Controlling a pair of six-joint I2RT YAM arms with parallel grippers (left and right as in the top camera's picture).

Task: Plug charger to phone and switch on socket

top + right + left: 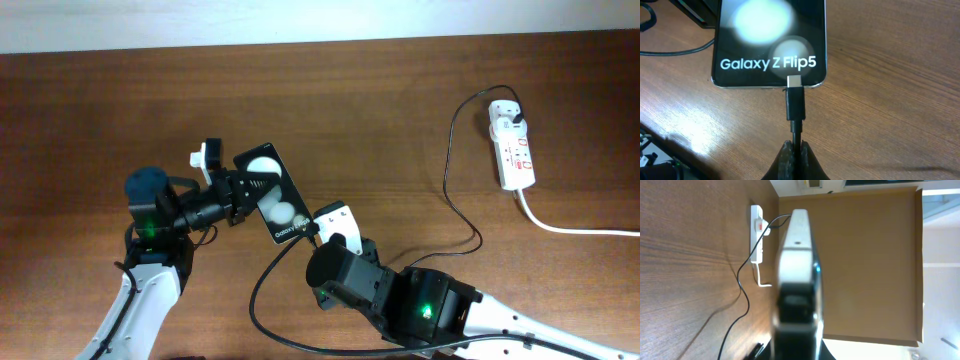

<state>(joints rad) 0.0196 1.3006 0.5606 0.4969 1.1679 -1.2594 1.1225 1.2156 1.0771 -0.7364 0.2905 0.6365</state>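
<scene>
Two tight grips: pinching the charger [795,102] in right gripper [794,150], phone [770,45] just ahead; clamping phone in left gripper [245,190]; tip's seating perhaps glare-hidden.

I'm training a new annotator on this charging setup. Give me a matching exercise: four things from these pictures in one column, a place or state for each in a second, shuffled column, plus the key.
Column 1
1. phone
2. socket
3. right tool
4. charger's plug

Column 2
A. shut on the thin black charger cable
B. gripped by the left tool
C. lying toward the far right of the table
D. seated in one end of the socket

Pairs: 1-B, 2-C, 3-A, 4-D
</scene>
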